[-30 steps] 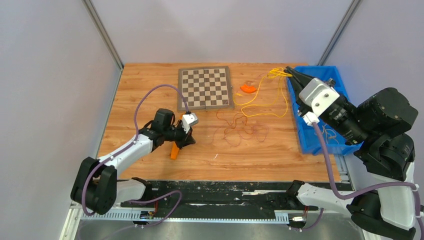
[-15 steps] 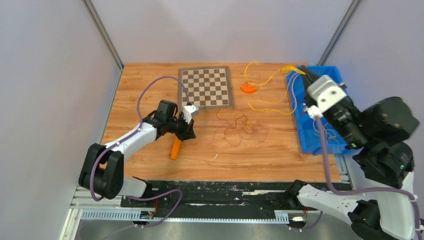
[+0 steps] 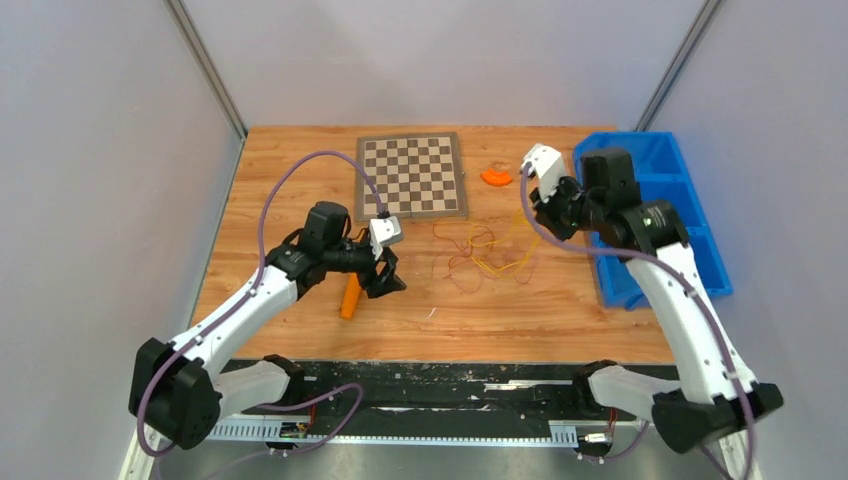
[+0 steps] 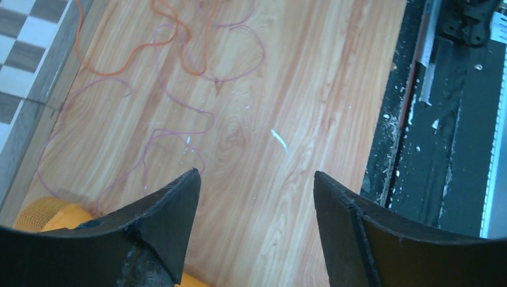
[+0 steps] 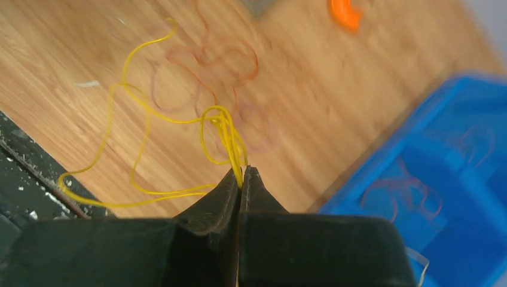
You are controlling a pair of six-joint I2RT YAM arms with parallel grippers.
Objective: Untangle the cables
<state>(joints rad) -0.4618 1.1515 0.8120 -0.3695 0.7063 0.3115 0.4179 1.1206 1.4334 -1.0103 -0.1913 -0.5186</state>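
The right gripper is clamped on the yellow cable, bunched at its fingertips, probably to draw it off the reddish-brown cables. The left gripper hangs spread and empty, those strands ahead of its fingers, likely to pin them

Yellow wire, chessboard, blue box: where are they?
yellow wire [image 5: 229, 133], right wrist view, the bunched strands.
chessboard [image 3: 411, 176], top external view, middle of the board.
blue box [image 3: 680, 168], top external view, bare far floor.
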